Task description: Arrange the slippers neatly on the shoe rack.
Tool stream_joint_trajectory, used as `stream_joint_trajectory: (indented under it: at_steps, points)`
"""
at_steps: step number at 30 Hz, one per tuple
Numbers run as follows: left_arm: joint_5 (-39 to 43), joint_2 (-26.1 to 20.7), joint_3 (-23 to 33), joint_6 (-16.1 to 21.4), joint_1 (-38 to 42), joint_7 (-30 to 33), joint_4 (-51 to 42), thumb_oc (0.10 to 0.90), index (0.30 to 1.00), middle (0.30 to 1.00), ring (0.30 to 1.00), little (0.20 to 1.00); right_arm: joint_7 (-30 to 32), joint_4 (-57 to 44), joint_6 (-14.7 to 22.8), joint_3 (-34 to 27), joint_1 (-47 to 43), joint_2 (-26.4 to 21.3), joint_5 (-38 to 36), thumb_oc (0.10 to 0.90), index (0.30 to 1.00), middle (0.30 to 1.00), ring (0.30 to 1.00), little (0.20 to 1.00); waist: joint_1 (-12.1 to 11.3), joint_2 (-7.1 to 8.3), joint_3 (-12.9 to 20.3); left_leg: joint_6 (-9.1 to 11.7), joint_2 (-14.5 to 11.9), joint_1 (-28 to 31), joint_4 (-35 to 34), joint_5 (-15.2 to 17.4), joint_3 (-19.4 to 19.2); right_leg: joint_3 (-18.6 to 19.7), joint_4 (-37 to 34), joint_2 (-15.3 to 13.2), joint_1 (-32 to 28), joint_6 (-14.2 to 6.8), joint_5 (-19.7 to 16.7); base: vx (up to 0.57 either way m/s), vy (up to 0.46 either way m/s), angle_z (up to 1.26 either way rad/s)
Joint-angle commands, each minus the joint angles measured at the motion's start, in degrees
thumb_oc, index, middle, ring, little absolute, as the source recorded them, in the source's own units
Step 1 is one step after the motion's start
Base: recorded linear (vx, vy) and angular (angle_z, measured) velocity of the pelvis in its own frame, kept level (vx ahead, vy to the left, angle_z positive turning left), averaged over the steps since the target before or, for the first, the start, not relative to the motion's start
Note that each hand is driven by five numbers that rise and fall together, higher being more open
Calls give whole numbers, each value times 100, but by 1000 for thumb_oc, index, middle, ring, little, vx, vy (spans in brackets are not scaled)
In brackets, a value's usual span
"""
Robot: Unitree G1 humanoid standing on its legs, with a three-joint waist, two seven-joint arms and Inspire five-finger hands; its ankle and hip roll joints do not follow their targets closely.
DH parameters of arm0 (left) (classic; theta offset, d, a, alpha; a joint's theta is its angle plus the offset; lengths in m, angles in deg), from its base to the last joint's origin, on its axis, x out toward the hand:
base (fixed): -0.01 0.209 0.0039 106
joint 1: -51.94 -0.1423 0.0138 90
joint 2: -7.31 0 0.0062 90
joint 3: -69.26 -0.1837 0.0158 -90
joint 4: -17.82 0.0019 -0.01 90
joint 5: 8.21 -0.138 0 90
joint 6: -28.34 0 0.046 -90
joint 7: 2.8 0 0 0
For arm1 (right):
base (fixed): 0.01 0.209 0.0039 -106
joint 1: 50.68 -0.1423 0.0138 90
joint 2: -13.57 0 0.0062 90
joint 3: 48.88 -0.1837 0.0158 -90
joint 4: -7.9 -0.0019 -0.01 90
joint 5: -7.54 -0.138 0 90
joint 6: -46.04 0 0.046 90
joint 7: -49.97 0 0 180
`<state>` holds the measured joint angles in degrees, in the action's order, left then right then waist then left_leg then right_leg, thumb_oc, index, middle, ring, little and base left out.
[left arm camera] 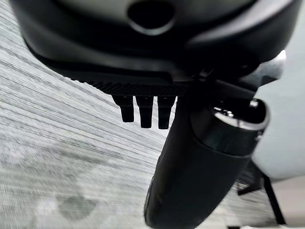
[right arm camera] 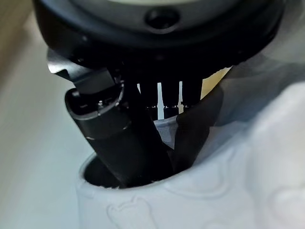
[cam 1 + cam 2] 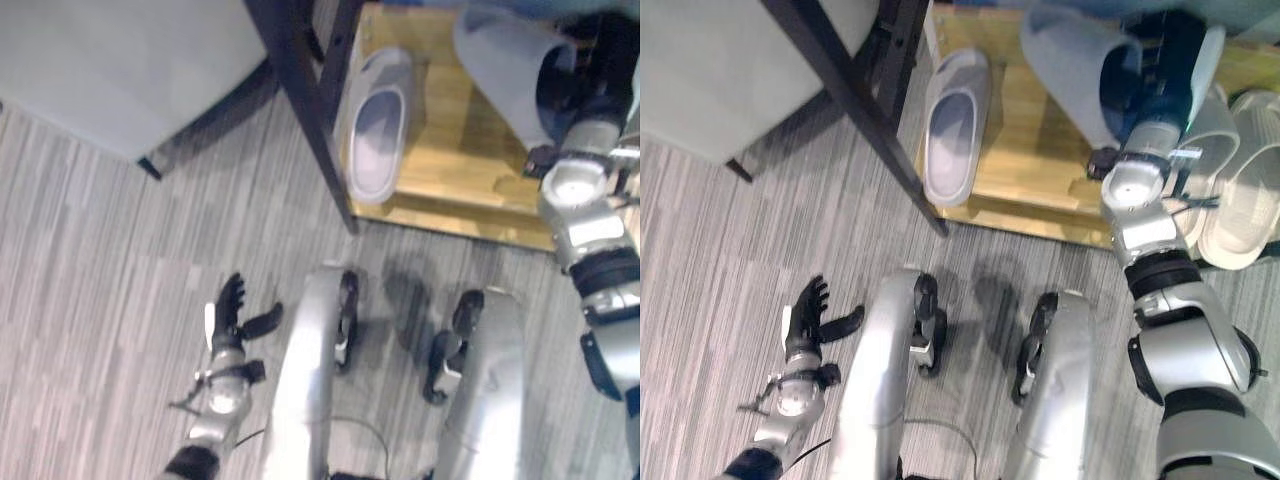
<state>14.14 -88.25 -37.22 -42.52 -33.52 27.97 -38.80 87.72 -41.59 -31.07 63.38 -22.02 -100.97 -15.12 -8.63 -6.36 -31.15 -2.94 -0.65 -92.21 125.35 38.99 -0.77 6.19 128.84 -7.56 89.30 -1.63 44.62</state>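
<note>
Slipper [image 3: 1070, 70] pinched by the right hand [image 3: 1140, 85], thumb inside its opening, should settle flat beside the grey one [image 3: 955, 125] left of that hand on the shoe rack [image 3: 1040, 190]; left hand [image 3: 810, 315] hangs open.

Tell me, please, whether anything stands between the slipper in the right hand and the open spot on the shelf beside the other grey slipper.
Nothing visible does. The right hand holds a grey slipper over the wooden shelf, and bare wood lies between it and the slipper already placed.
</note>
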Motion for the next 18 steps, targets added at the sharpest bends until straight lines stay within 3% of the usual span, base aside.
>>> stream_joint_trajectory:
  at_steps: [1,8,11,18]
  points:
    - [76,-212,273,429,-289,380,-265,800,900,900,900,900,315,-741,656,-155,-793,-215,244,400,300,300,300,300,-161,123,136,-274,328,233,136,603,522,412,64,3,-166,298,-327,36,-3,3]
    - [88,-308,192,452,-408,327,-172,800,900,900,900,900,289,-1163,766,-34,-893,-196,446,400,300,300,300,300,-179,201,136,-184,300,225,539,818,584,472,469,-13,-116,370,-210,6,9,0]
    - [89,-327,184,467,-366,361,-120,800,900,900,900,900,381,-1377,742,32,-1028,-68,535,400,300,300,300,300,-235,315,136,-174,274,225,494,819,680,391,373,-39,-111,415,-238,2,58,-3]
    - [246,-449,607,361,-204,255,-37,800,900,900,900,900,248,-1870,349,108,-768,182,1058,400,300,300,300,300,-275,567,136,-190,213,225,580,867,895,224,218,-8,-129,421,-288,-2,14,-7]
